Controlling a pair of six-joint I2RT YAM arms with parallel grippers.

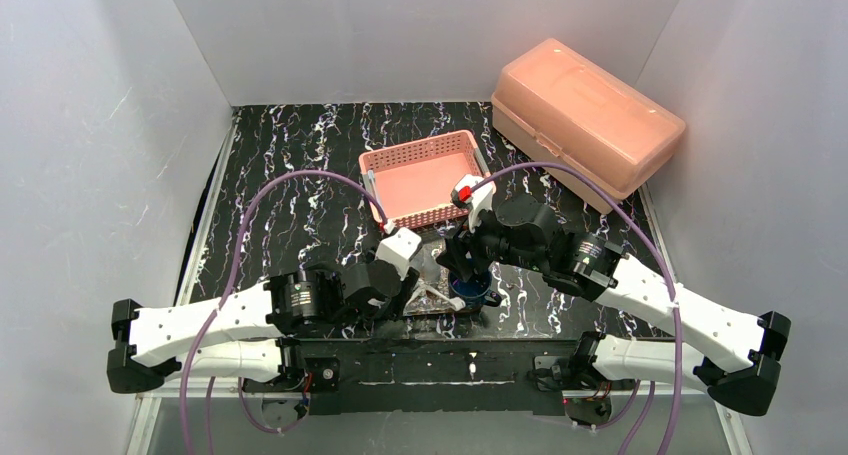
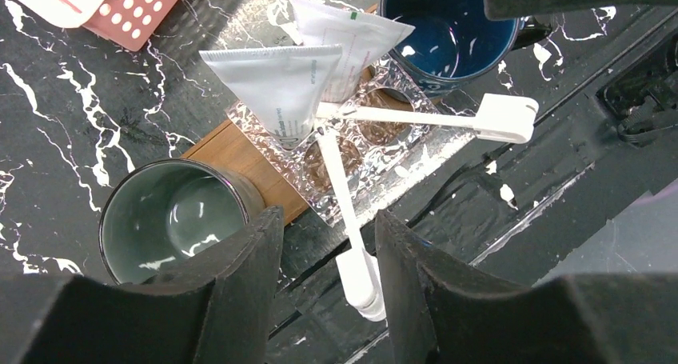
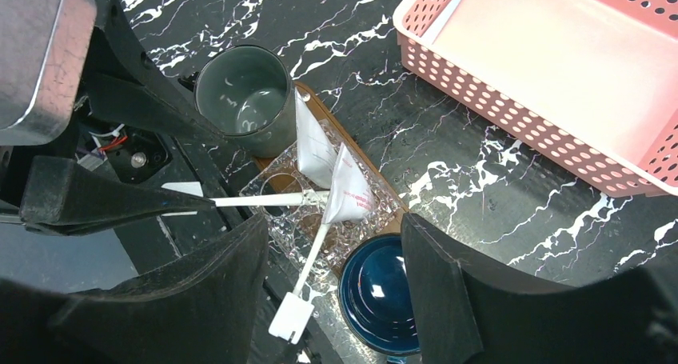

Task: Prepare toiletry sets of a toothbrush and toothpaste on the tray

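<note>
The brown wooden tray (image 2: pixel 228 152) holds two cups with a clear plastic holder between them. The grey-green cup (image 2: pixel 172 220) and the dark blue mug (image 2: pixel 452 36) are empty. The clear plastic holder (image 2: pixel 376 152) between them holds two white toothbrushes and two white toothpaste sachets (image 2: pixel 280 84). My left gripper (image 2: pixel 324 256) is open, and the rounded end of one toothbrush (image 2: pixel 360 272) lies between its fingers, close to the right one. My right gripper (image 3: pixel 332 276) is open above the holder (image 3: pixel 320 212) and the blue mug (image 3: pixel 380 296). The other toothbrush (image 3: pixel 308 272) sticks out below it.
The pink mesh basket (image 1: pixel 425 178) stands just behind the tray and looks empty. The large salmon lidded box (image 1: pixel 585 115) sits at the back right. Both grippers crowd over the tray near the table's front edge (image 1: pixel 440 350). White walls enclose the table.
</note>
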